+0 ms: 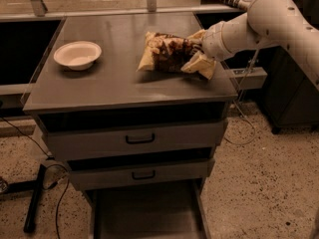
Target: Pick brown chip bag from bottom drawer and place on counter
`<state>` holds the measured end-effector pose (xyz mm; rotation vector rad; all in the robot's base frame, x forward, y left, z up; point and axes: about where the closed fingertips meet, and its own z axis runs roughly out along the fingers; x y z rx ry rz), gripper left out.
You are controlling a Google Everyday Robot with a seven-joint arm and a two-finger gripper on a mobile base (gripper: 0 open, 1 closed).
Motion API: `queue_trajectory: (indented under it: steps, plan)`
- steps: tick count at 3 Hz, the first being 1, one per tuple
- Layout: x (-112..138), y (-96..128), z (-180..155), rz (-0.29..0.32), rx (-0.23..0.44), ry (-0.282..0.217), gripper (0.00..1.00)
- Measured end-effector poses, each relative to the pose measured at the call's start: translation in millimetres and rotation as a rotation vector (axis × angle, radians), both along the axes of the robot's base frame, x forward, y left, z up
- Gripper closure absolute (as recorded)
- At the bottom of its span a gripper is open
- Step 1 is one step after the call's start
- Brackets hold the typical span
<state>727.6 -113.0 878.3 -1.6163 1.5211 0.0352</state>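
Note:
The brown chip bag (164, 54) lies on its side at the right middle of the counter (114, 78); I cannot tell whether it rests on the top or hangs just above it. My gripper (198, 53) reaches in from the right, with its cream fingers (202, 65) open at the bag's right end. The bottom drawer (144, 215) is pulled out at the foot of the cabinet, and its grey floor shows nothing on it.
A white bowl (78, 54) sits on the counter's left side. Two shut grey drawers with black handles (140, 139) are below the top. My white arm (269, 19) spans the right edge. Cables and a black stand foot (35, 198) lie on the floor at left.

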Motion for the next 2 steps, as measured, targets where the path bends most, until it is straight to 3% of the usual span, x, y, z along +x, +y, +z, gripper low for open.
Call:
queue_trajectory:
  steps: [1,2]
  plan:
    - [0.0,0.0,0.0,0.000,0.000,0.000,0.00]
    - [0.0,0.1,-0.1,0.000,0.000,0.000,0.00]
